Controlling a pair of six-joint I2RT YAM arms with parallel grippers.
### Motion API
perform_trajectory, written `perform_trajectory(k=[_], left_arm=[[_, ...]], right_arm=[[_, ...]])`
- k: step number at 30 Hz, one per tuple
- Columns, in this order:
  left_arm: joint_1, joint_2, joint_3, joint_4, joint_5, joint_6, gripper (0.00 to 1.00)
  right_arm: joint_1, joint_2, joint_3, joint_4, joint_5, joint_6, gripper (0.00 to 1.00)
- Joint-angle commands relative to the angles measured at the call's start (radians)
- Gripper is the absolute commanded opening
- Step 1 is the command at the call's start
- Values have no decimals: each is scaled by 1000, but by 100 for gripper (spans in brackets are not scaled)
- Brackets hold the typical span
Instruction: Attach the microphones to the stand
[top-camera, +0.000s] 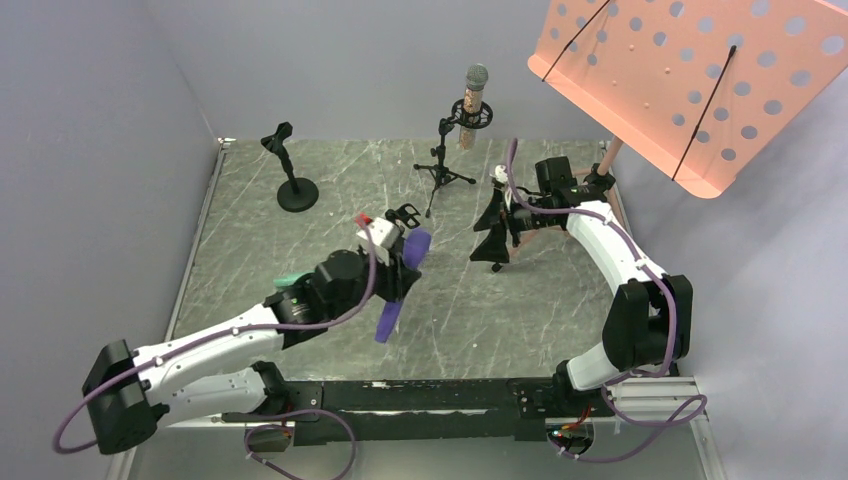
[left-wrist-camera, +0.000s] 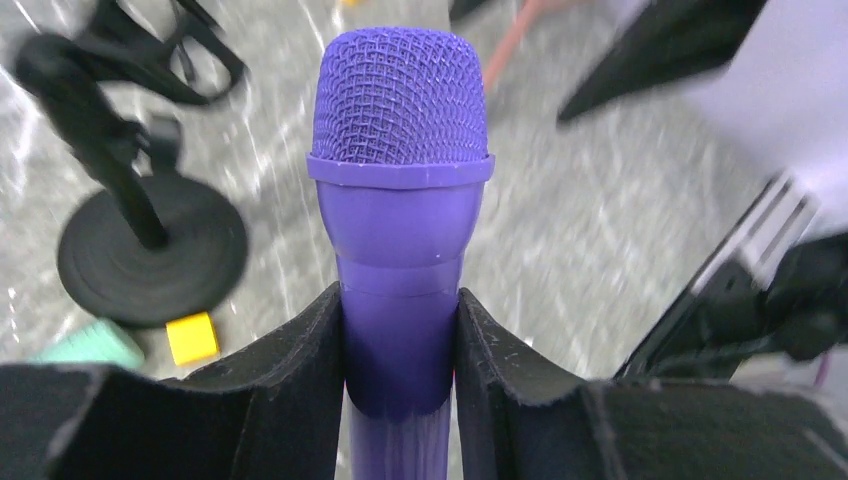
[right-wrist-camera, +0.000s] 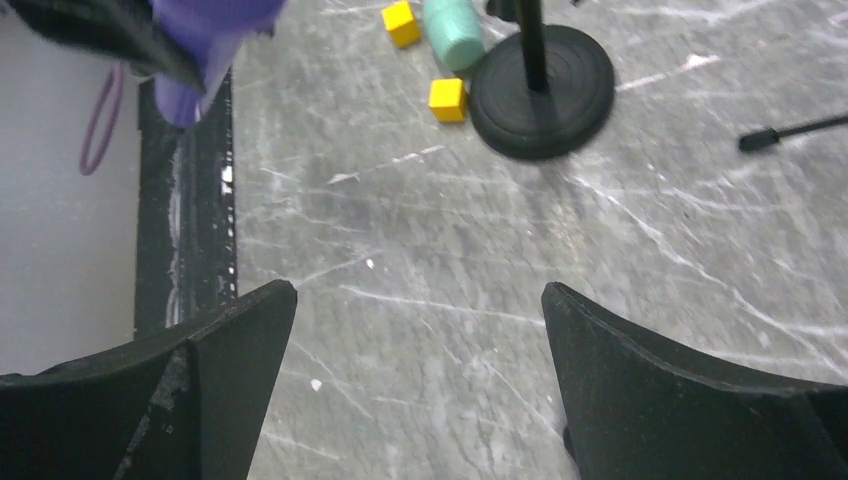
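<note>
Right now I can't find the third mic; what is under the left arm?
The teal-green microphone lies there, only an end showing from above; the left arm covers the rest and the yellow cubes beside it.

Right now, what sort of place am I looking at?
Probably a walled robot test cell staged as a small music corner: plain grey walls around a marble-patterned table, a pink perforated music stand, and a purple microphone gripped by the left end effector.

The grey marbled worktop (top-camera: 500, 320) carries a round-base stand (top-camera: 297, 193), a tripod stand (top-camera: 441, 172), a teal microphone (right-wrist-camera: 452, 35) and two yellow cubes (right-wrist-camera: 447, 98).
</note>
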Motion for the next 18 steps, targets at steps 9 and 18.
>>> perform_trajectory(k=[9,18], left_arm=[[95,111,105,547,-29,-96,0],[95,234,176,736,111,-45,0]], right_arm=[[130,-40,-42,231,-366,320,100],[166,-128,-316,1353,-343,1391,100]])
